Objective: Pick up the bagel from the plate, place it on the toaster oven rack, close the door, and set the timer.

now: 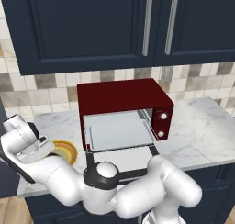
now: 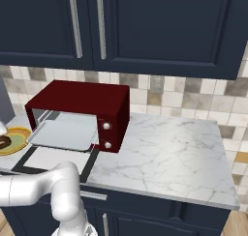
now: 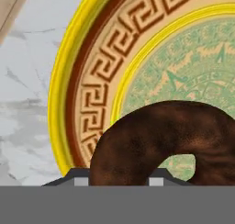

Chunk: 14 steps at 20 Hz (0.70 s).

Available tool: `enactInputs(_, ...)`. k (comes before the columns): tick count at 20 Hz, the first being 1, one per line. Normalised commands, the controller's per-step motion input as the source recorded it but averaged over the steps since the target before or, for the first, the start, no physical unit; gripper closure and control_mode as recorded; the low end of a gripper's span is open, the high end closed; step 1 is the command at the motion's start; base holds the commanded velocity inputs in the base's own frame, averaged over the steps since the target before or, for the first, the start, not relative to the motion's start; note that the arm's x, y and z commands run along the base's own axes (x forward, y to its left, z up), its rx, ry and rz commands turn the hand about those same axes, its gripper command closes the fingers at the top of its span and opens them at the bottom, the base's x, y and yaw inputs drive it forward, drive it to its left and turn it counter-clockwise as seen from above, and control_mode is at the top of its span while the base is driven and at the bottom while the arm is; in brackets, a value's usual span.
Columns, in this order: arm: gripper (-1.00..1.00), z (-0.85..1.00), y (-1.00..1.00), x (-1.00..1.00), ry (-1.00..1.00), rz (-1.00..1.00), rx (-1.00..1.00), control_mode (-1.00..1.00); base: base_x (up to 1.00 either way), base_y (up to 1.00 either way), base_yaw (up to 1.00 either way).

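Observation:
In the hand view the dark brown bagel (image 3: 151,131) lies on the plate (image 3: 92,90), which has yellow-orange rim bands and a pale green centre. My gripper (image 3: 118,179) is down over it, and both dark fingertips (image 3: 81,178) press against the sides of the bagel's near limb. The plate (image 1: 65,150) sits on the counter left of the dark red toaster oven (image 1: 121,97), half hidden behind my hand. From the right, the plate (image 2: 17,136) and the bagel (image 2: 4,142) show at the left edge. The door (image 1: 121,159) hangs open and flat, and the rack (image 1: 120,135) spans the cavity.
The open door (image 2: 48,160) reaches to the counter's front edge beside the plate. Two white knobs (image 1: 162,125) are on the oven's right panel. Marble counter (image 2: 164,153) stretches right of the oven. Dark cabinets (image 1: 92,25) hang above.

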Motion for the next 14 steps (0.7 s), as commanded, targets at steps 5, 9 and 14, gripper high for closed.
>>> enactInputs(5, 1.00, 0.96, -0.09, -0.71, -0.11, -0.12, 0.13, -1.00, 0.00, 0.00, 0.00)
enactInputs(9, 1.00, 1.00, -0.30, -0.41, -0.13, -0.14, 0.03, -1.00, 0.00, 0.00, 0.00)
enactInputs(14, 1.00, 1.00, -0.59, -0.03, -0.09, -0.14, 0.00, -1.00, 0.00, 0.00, 0.00)
